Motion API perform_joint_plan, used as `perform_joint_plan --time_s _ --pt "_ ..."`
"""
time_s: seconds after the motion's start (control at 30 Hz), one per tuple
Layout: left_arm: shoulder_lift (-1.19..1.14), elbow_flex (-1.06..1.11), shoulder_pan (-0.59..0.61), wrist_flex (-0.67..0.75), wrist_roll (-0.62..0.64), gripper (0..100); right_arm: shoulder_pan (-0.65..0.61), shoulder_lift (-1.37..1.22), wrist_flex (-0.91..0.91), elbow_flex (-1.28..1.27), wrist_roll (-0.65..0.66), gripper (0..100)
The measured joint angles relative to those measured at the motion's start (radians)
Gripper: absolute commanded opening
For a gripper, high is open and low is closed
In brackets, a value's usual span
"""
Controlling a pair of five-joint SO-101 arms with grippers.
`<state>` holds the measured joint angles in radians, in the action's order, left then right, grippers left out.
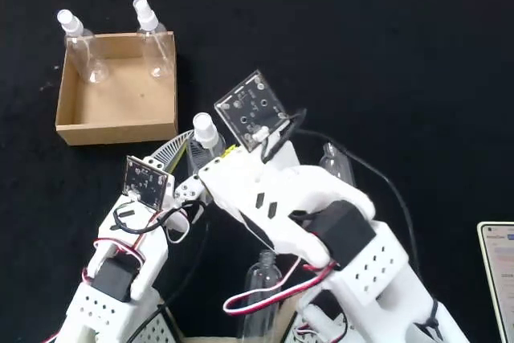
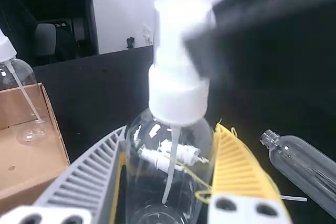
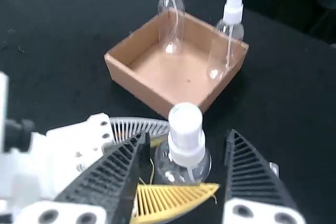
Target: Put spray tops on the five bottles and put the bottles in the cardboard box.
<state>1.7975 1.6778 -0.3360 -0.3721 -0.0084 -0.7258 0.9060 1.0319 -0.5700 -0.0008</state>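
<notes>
Bottle (image 2: 157,150) upright, gripped in left jaws; right jaws spread wide either side of its spray top (image 3: 185,129), not touching; cardboard box (image 1: 116,131) just beyond.

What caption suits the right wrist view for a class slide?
Right gripper open around a capped bottle the left gripper holds; two more capped bottles stand in the cardboard box.

Black table (image 1: 385,62) under it all — the cardboard box (image 1: 116,132) sits on it ahead and left of the left gripper (image 1: 205,150). One uncapped bottle (image 1: 337,165) lies on the cloth off to that gripper's right, another (image 1: 261,287) well behind it — and a tablet (image 1: 498,279) far out right.
</notes>
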Motion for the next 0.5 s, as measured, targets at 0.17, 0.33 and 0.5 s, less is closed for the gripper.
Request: perform_joint_plan --time_s 0.17,0.33,0.5 --pt "0.000 0.000 0.000 0.000 0.000 18 0.000 0.060 -0.015 0.015 0.006 1.1" --pt "0.000 0.000 0.000 0.000 0.000 18 0.000 0.077 -0.135 -0.032 0.006 3.1" --pt "0.000 0.000 0.000 0.000 0.000 18 0.046 0.077 -0.218 -0.106 0.006 3.1"
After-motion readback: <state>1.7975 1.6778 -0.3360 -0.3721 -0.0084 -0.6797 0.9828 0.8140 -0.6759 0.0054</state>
